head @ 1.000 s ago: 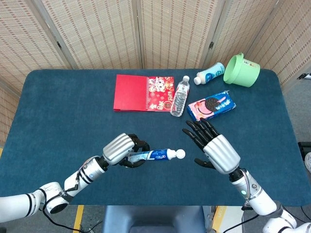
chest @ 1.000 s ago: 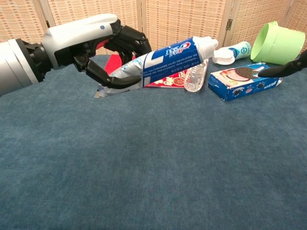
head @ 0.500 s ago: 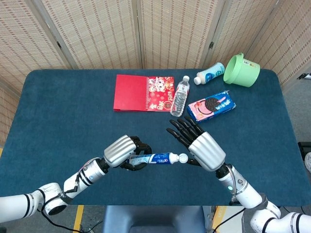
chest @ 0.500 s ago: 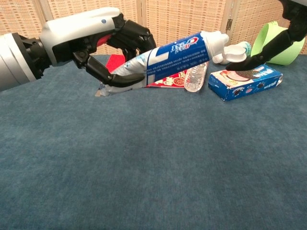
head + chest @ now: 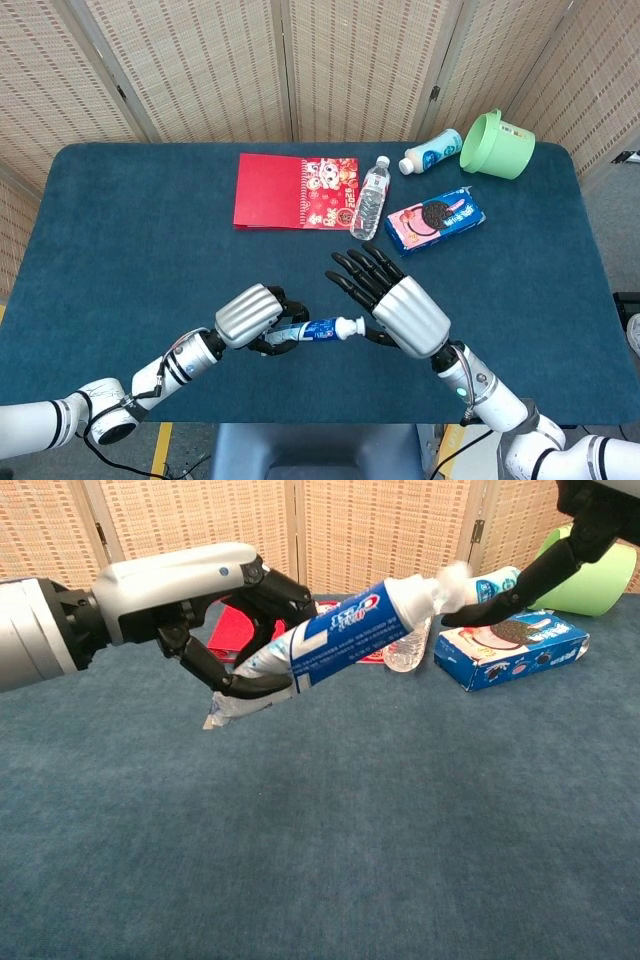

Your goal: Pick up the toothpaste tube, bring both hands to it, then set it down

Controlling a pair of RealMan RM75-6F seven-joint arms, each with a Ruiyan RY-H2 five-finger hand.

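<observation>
The blue and white toothpaste tube (image 5: 322, 329) (image 5: 345, 635) hangs above the near middle of the table, its white cap pointing right. My left hand (image 5: 250, 315) (image 5: 190, 590) grips its crimped end with fingers curled round it. Just right of the cap, my right hand (image 5: 392, 303) has its fingers spread apart, the palm side close against the cap. In the chest view only dark fingers (image 5: 510, 585) of the right hand show, reaching in from the top right by the cap; whether they touch it I cannot tell.
At the back of the blue table (image 5: 120, 230) lie a red booklet (image 5: 295, 192), a clear water bottle (image 5: 371, 198), a cookie box (image 5: 436, 220), a small white bottle (image 5: 432, 151) and a tipped green cup (image 5: 497, 144).
My right hand has moved left and nearer, closing in on the tube's cap. My left hand has shifted slightly with the tube, which now sits a little lower.
</observation>
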